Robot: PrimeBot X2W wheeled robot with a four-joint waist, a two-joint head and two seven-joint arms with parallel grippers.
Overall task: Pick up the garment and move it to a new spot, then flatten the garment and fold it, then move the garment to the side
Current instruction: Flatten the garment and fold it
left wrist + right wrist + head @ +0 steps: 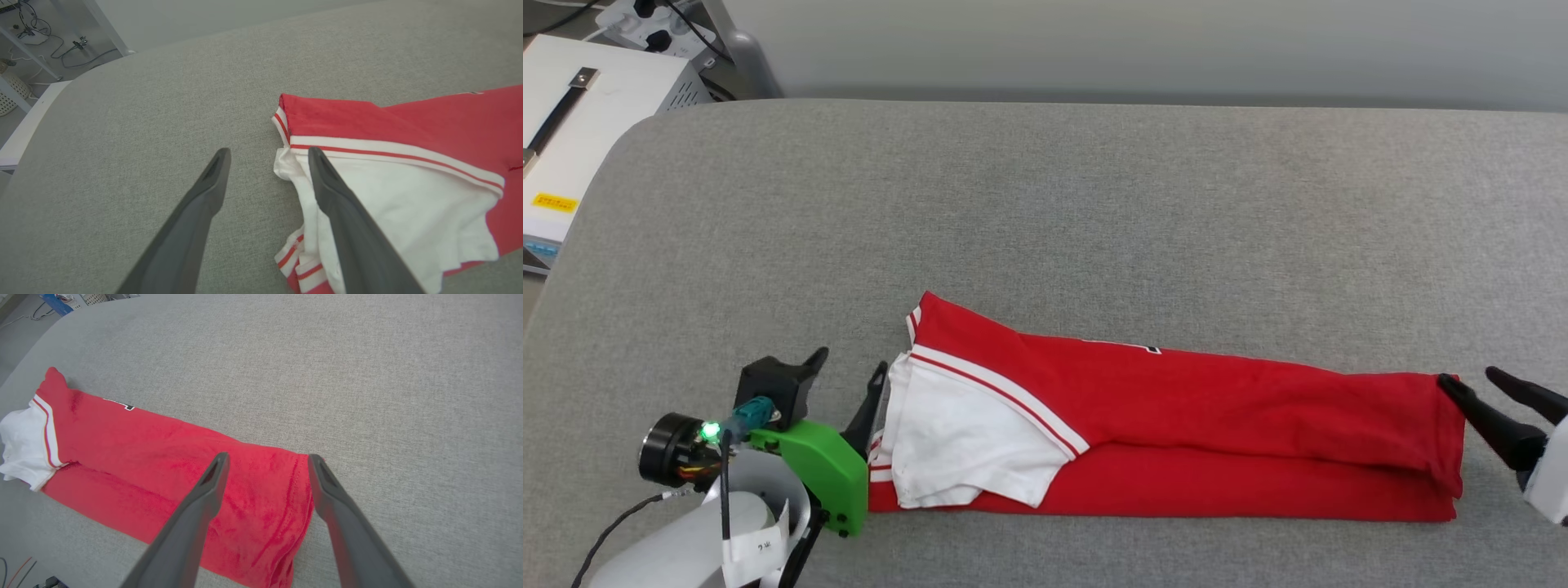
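The garment (1217,425), folded into a long strip, is lying across the lower middle; the left gripper (849,361) at lower left and right gripper (1468,376) at the right edge are bracketing its ends, fingers spread and empty, seemingly readying another fold

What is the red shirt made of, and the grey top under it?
The shirt looks like soft knit cloth, matte: it creases and lies limp. The grey top looks like woven fabric, matte, with a fine flecked weave.
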